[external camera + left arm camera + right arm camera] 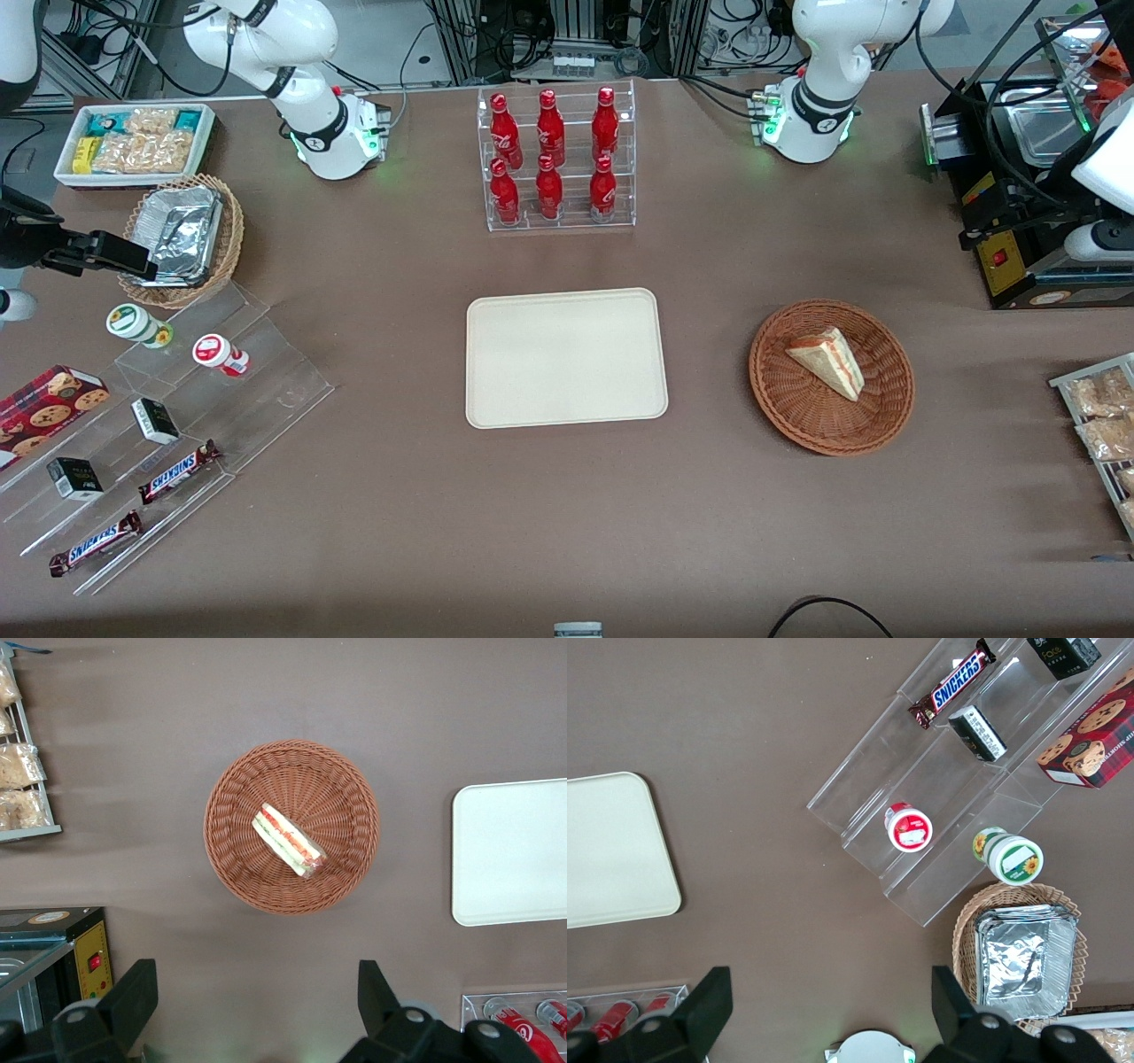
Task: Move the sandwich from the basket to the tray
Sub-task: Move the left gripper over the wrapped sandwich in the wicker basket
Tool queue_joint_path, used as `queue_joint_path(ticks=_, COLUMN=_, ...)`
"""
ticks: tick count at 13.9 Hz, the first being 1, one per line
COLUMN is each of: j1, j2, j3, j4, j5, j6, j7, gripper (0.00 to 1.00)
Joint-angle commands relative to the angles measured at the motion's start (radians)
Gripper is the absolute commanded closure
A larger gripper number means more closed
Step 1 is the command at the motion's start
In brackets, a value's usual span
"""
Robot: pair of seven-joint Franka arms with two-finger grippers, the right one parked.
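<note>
While the sandwich [829,360] lies in the basket [831,431] on the brown surface [567,514], the tray [565,358] sits bare in the middle of the table in the front view. In the left wrist view, the claw [257,997] hangs spread wide above the surface, beside the basket [232,846] and sandwich [289,840], clear of both.

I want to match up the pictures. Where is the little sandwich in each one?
Front view: the sandwich lies in the basket, toward the working arm's end of the table.
Left wrist view: the sandwich lies in the basket, under the open gripper high above.
Right wrist view: not in it.
Shared landmark: the tray.
</note>
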State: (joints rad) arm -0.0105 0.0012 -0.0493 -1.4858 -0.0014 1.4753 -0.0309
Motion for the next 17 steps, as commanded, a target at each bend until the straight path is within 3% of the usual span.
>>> queue_joint_path(ticks=1, j1=-0.019, j2=-0.012, j3=0.011, j4=-0.014, j5=0.023, j6=-0.015, j7=-0.012, gripper=0.0)
queue_joint_path(ticks=6, j1=-0.012, j2=0.025, j3=0.008, j4=-0.071, j5=0.024, j6=0.045, j7=-0.027, gripper=0.0)
queue_joint_path(ticks=11, j1=-0.035, j2=0.019, j3=-0.001, j4=-0.345, j5=0.024, j6=0.339, j7=-0.148, gripper=0.0)
queue_joint_path(ticks=17, j1=-0.074, j2=0.019, j3=-0.011, j4=-0.609, j5=0.024, j6=0.664, j7=-0.472, gripper=0.0)
